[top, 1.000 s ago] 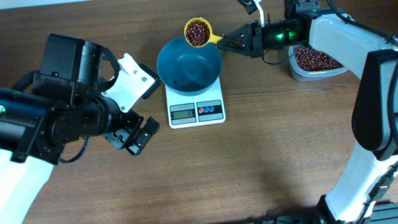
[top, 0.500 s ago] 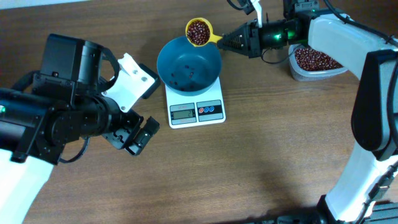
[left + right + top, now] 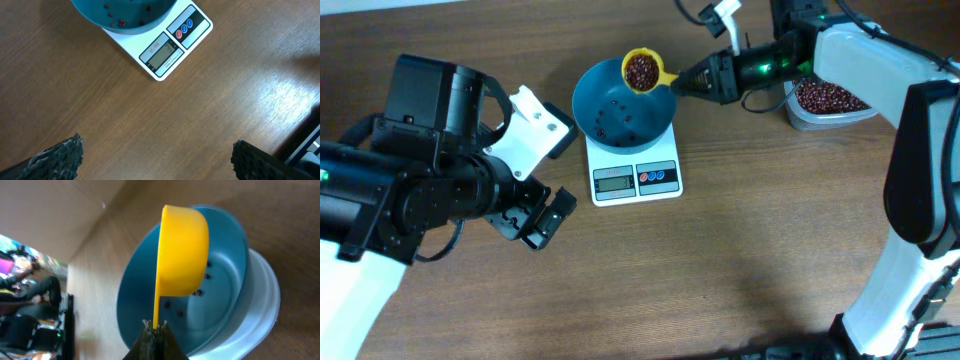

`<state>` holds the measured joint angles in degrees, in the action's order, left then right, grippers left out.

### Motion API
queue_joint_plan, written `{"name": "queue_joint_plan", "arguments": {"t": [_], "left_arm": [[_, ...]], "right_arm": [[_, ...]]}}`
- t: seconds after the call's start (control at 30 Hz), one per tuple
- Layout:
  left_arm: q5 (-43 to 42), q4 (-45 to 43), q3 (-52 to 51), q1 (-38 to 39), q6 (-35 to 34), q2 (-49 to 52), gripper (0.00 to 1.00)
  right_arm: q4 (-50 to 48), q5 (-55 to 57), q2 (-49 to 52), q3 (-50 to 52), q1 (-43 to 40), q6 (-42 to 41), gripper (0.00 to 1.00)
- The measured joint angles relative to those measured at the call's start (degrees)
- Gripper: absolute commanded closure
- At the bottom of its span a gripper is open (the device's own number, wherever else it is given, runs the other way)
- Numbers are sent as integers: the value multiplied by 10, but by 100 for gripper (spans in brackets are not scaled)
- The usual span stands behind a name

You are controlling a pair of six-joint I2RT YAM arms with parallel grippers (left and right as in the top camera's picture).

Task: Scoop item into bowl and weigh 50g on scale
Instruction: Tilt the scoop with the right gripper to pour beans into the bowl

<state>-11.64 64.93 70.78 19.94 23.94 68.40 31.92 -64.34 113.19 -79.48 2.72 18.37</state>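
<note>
Since the prior frame, the yellow scoop (image 3: 641,71), clamped by the right gripper (image 3: 682,80), shifted over the bowl (image 3: 660,112) just ahead of its fingertips; the left gripper (image 3: 535,222) stood open, empty.

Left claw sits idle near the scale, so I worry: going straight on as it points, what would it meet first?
Probably bare table, short of the scale; the open left claw seems angled downward.

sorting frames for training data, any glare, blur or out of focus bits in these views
Overhead: sharp and evenly lit across the brown wooden table. Left wrist: a pale sheen on the wood at right, the left arm's fingers dark and blurred at the bottom corners. Right wrist: small yellow plastic scoop sharp, the room behind it blurred.
</note>
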Motion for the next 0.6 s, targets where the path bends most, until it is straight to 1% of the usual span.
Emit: {"name": "queue_joint_plan", "arguments": {"t": [0.2, 0.37, 0.47, 0.6], "left_arm": [[0, 0, 0, 0, 0, 0, 1], [0, 0, 0, 0, 0, 0, 1], [0, 0, 0, 0, 0, 0, 1], [0, 0, 0, 0, 0, 0, 1]], "right_arm": [[13, 61, -6, 0, 38, 28, 96], [13, 107, -26, 0, 39, 31, 96], [13, 144, -61, 0, 39, 40, 96], [16, 162, -74, 0, 39, 44, 96]]}}
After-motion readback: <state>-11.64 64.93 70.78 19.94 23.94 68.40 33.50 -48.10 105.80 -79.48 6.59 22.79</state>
